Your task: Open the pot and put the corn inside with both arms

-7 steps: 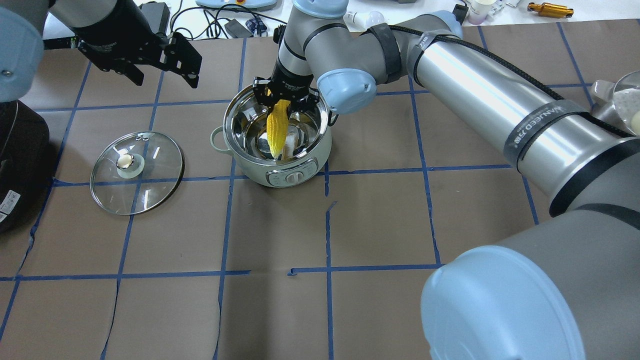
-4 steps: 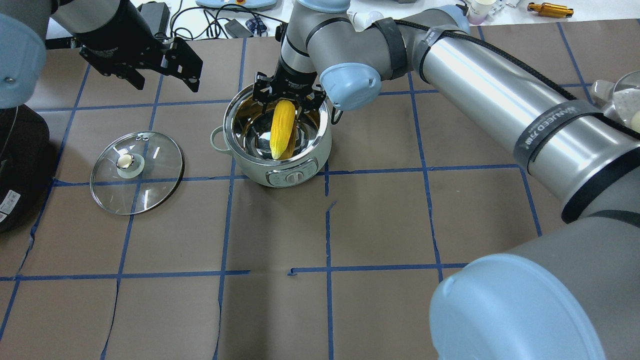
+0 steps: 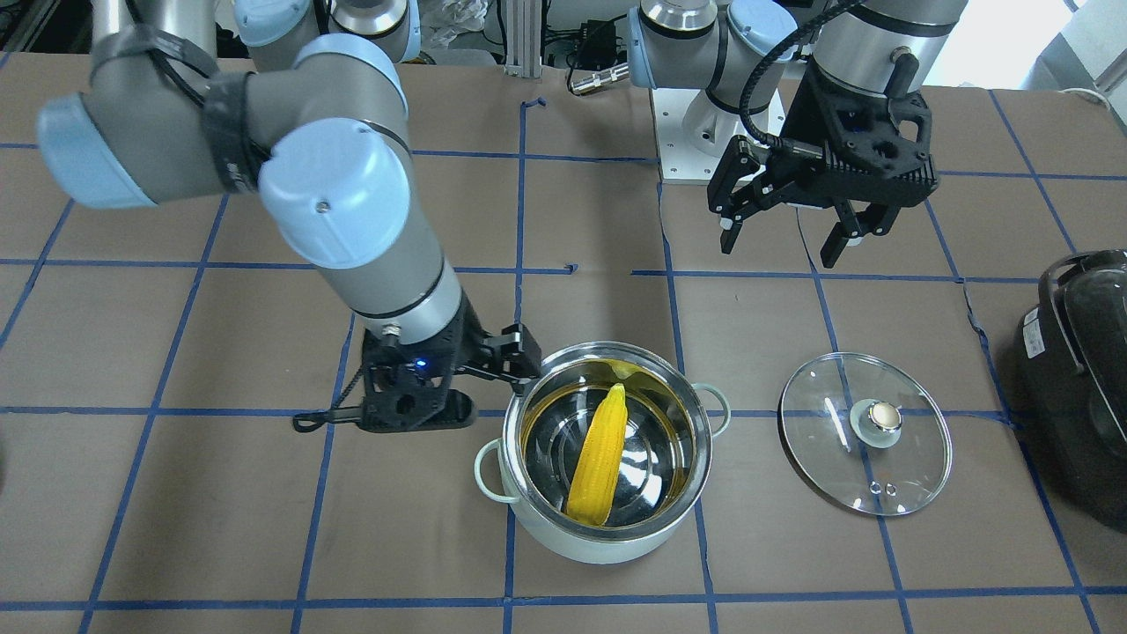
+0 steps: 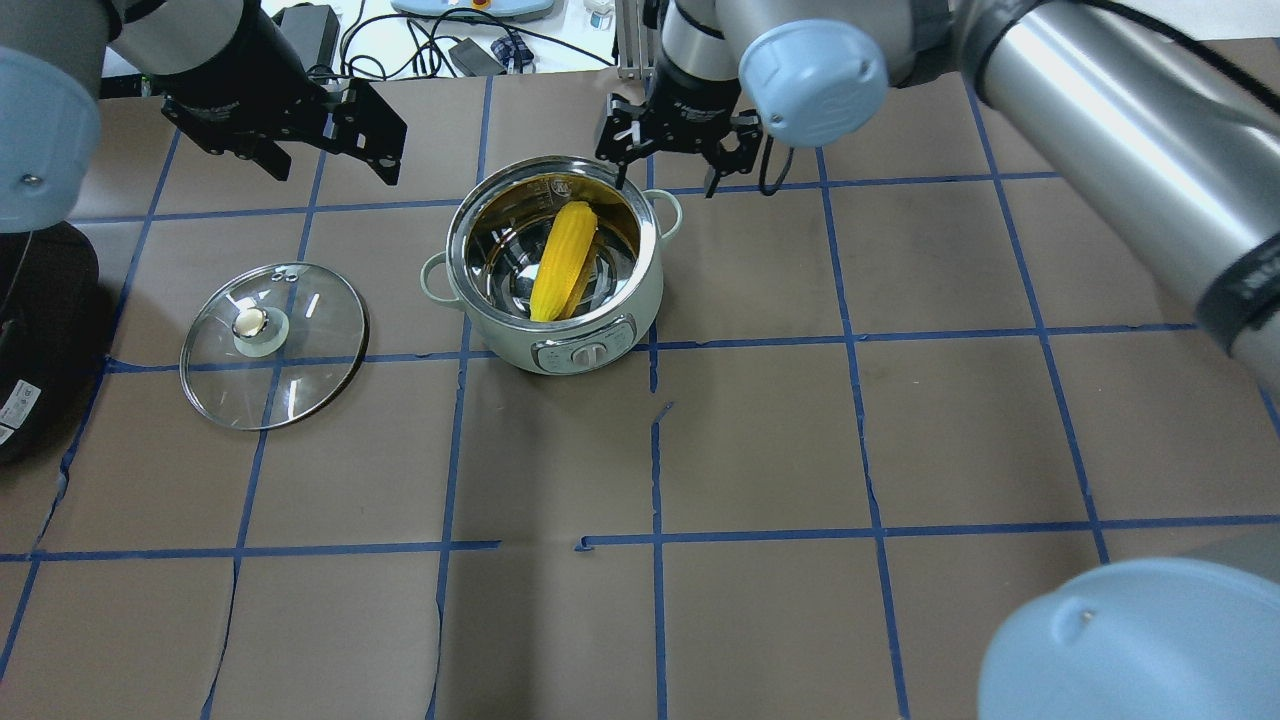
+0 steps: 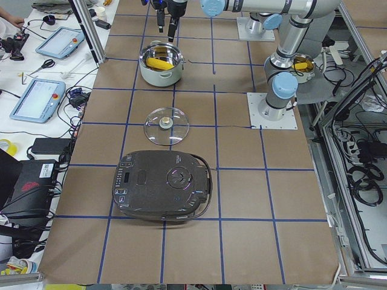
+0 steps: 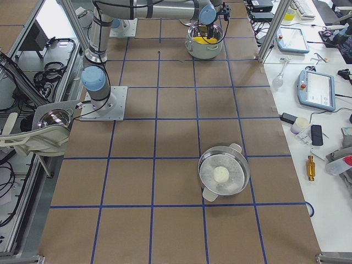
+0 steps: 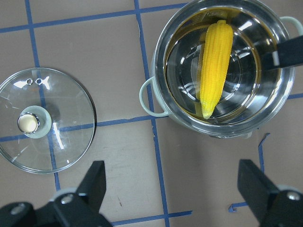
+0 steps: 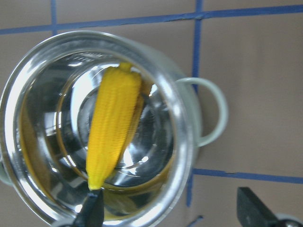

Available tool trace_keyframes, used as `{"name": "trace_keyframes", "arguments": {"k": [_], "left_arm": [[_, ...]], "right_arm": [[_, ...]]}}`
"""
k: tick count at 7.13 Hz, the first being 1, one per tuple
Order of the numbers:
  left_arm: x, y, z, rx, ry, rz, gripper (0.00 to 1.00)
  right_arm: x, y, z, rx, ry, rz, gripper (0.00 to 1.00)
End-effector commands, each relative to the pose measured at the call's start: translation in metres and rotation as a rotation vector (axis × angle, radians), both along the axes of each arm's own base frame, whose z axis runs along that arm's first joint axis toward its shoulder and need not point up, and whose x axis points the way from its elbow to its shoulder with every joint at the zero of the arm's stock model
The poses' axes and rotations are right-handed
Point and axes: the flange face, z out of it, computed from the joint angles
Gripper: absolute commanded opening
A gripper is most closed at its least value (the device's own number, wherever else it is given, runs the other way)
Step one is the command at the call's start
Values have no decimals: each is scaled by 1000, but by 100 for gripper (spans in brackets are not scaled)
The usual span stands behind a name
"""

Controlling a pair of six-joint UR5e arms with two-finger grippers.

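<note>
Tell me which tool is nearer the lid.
Left. The left tool hangs open in the air near the lid. The right tool is open off the pot's other side, with the pot between it and the lid.

The pot (image 4: 585, 355) stands on the desk (image 4: 760, 440), and every place here is taken from it, as seen from the robot's side. The corn (image 4: 562, 262) lies inside it, slanting from the near wall up toward the far rim. The lid (image 4: 275, 345) lies flat on the desk to the pot's left, apart from it, knob up. Farther left, beyond the lid, sits an appliance (image 4: 40, 340) on the desk. The right tool (image 4: 666, 184) hangs just off the pot's right rim, outside it, near the right handle. The left tool (image 4: 328, 162) hangs in front and left of the pot, not as far left as the lid. Well off to the pot's right stands another pan (image 6: 223, 176).
</note>
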Motion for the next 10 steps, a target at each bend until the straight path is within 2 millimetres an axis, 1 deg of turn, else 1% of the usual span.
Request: {"name": "trace_keyframes", "arguments": {"k": [1, 2, 3, 4, 5, 6, 8, 10], "left_arm": [[0, 0, 1, -3, 0, -1, 100], [0, 0, 0, 0, 0, 0, 100], [-1, -1, -1, 3, 10, -3, 100], [0, 0, -1, 3, 2, 0, 100], [0, 0, -1, 1, 3, -1, 100], [0, 0, -1, 3, 0, 0, 100], [0, -1, -1, 3, 0, 0, 100], [0, 0, -1, 3, 3, -1, 100]], "right_arm": [[-94, 13, 54, -3, 115, 0, 100], [-115, 24, 66, -13, 120, 13, 100], [-124, 48, 77, -23, 130, 12, 100], [-126, 76, 81, -37, 130, 11, 100], [-126, 99, 99, -74, 130, 12, 100], [-122, 107, 100, -77, 127, 12, 100], [-124, 104, 97, -71, 127, 17, 100], [-122, 106, 100, -77, 128, 16, 100]]}}
